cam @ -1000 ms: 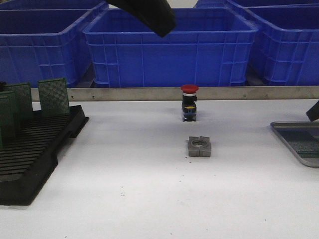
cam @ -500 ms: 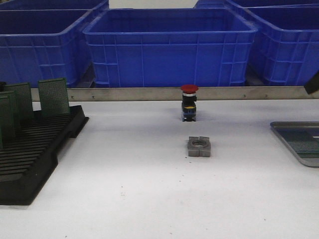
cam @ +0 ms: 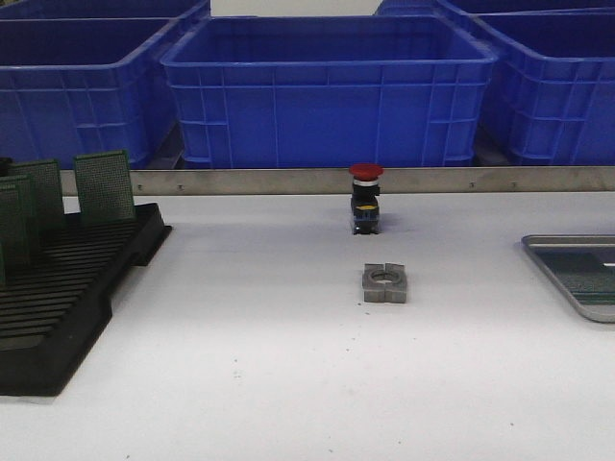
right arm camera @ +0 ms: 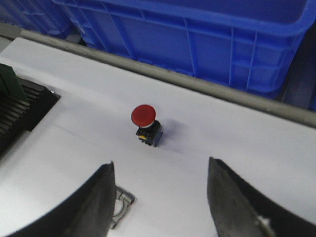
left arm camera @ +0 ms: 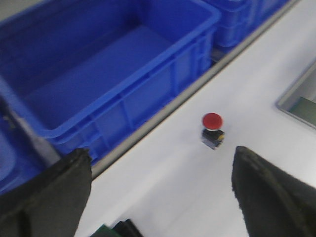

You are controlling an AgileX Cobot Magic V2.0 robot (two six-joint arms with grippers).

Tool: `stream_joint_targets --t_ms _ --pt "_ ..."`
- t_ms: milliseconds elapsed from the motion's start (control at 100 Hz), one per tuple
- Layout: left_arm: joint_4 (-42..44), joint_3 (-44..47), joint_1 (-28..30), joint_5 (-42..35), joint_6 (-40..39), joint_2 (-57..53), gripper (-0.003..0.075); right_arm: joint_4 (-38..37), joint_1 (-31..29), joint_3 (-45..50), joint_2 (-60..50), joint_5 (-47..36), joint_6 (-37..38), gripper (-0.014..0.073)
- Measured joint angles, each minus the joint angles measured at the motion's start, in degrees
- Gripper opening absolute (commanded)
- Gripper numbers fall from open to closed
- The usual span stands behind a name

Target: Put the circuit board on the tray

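The silver-grey tray point(cam: 555, 272) lies at the table's right edge, and a green circuit board point(cam: 591, 278) lies flat in it. More green circuit boards point(cam: 104, 186) stand upright in the black slotted rack point(cam: 67, 288) at the left. Neither gripper shows in the front view. My left gripper point(left arm camera: 162, 153) is open and empty, high above the table; a tray corner point(left arm camera: 296, 96) shows in its view. My right gripper point(right arm camera: 162, 164) is open and empty above the table's middle, and the rack point(right arm camera: 22, 109) shows in its view too.
A red-capped push button point(cam: 365, 197) stands at the middle back, also in the left wrist view point(left arm camera: 212, 127) and the right wrist view point(right arm camera: 145, 121). A grey metal block with a round hole point(cam: 384, 283) lies in front of it. Blue crates point(cam: 327, 86) line the back behind a metal rail.
The dark left arm at the top of the front view and the right gripper at its right edge have both moved up and out of that view. Nothing on the table has moved.
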Motion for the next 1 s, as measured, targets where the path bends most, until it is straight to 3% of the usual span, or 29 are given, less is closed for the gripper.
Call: stream_joint_targets --t_ms 200,470,710,1000 --pt "-0.4 15.4 3.1 -11.7 -2.0 -14.1 0.0552 -0.6 4.2 11.4 -12.9 -11.9 -1.5 0.0437" --pt "-4.8 36.4 3.4 -23.9 -2.6 -30.5 0.0552 -0.6 4.6 28.0 -31.2 -24.2 -2.2 0.0437" --pt "-8.2 50.7 3.5 -30.7 -2.8 -44.9 0.0552 -0.6 4.6 37.3 -46.5 -26.2 -2.5 0.0437" --pt "-10.4 62.5 3.6 -36.2 -2.9 -57.8 0.0548 0.5 4.6 45.5 -57.6 -27.0 -1.7 0.0437"
